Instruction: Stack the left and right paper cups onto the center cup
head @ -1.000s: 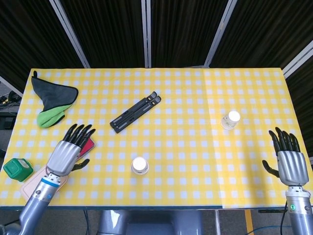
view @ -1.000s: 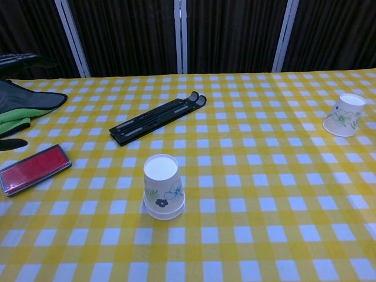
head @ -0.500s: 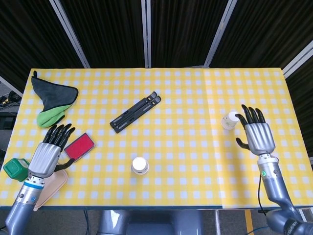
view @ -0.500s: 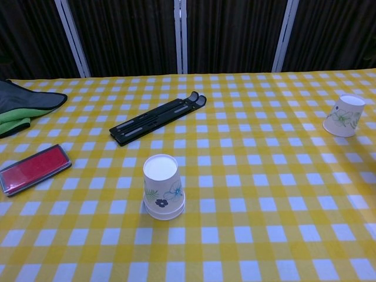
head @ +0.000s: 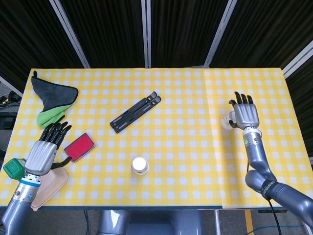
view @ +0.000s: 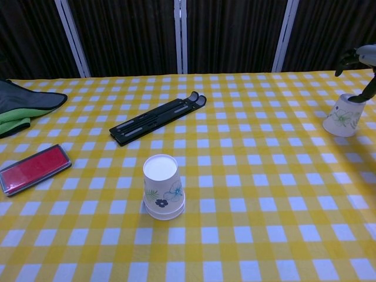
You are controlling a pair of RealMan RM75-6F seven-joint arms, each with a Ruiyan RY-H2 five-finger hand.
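Note:
The center paper cup stands upside down near the table's front edge, white with a flower print, and a second rim shows at its base. The right paper cup also stands upside down, at the right side. My right hand hovers just beside and above this cup with fingers spread; one dark fingertip reaches down to the cup's top. It holds nothing. My left hand hovers open at the left table edge, apart from any cup, seen only in the head view.
A red flat case lies just right of my left hand. A black folding stand lies mid-table. A green-and-black cloth sits far left. A green container and beige tray hang at the front-left corner.
My right hand moved from the front right edge up and inward to the right cup. My left hand drew back left off the red case.

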